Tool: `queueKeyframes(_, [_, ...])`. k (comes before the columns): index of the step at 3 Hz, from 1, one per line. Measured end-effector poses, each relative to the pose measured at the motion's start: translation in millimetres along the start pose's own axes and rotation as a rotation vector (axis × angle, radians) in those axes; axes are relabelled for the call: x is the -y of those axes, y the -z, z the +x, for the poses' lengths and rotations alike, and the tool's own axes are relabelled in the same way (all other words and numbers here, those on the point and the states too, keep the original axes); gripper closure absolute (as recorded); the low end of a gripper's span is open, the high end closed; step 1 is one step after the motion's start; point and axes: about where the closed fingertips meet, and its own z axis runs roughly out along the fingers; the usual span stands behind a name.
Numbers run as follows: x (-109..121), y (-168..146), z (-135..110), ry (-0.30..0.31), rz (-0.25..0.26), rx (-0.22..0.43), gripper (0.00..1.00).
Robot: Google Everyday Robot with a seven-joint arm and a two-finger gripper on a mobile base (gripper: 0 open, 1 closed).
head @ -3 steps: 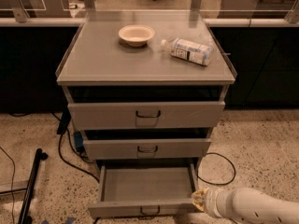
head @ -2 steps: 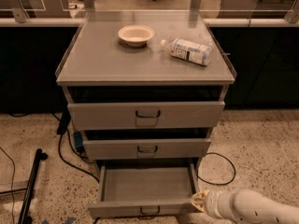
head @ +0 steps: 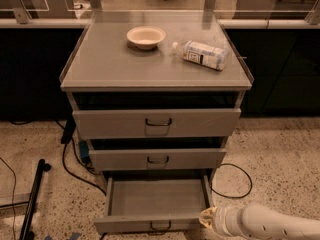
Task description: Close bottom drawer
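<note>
The bottom drawer point(head: 150, 223) of the grey cabinet is pulled far out; its inside looks bare and its small dark handle shows at the lower edge of the camera view. My gripper point(head: 206, 217) comes in from the lower right on a white arm and sits at the right end of the drawer's front panel, touching or nearly touching it. The middle drawer point(head: 157, 159) and top drawer point(head: 157, 123) stand a little open above it.
A white bowl point(head: 145, 36) and a plastic bottle lying on its side point(head: 200, 54) rest on the cabinet top. Black cables point(head: 232, 184) loop on the speckled floor on both sides. A dark pole point(head: 34, 196) leans at the lower left.
The gripper has stayed at the drawer's right front corner, moving lower. The drawer remains pulled out as before.
</note>
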Motion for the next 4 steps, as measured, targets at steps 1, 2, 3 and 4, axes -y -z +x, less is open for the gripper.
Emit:
queueKeyframes(1, [-12.9,-24.7,3.3,0.006,-0.028,-0.012,1.0])
queueKeyframes(2, [-25.9,-53.7,9.6,0.019,-0.054,-0.02,1.0])
queueKeyframes(3, [-38.5,-85.5,21.7,0.022,-0.076,-0.019,1.0])
queueKeyframes(4, [-51.1,-115.0,38.4,0.015,-0.097,-0.015,1.0])
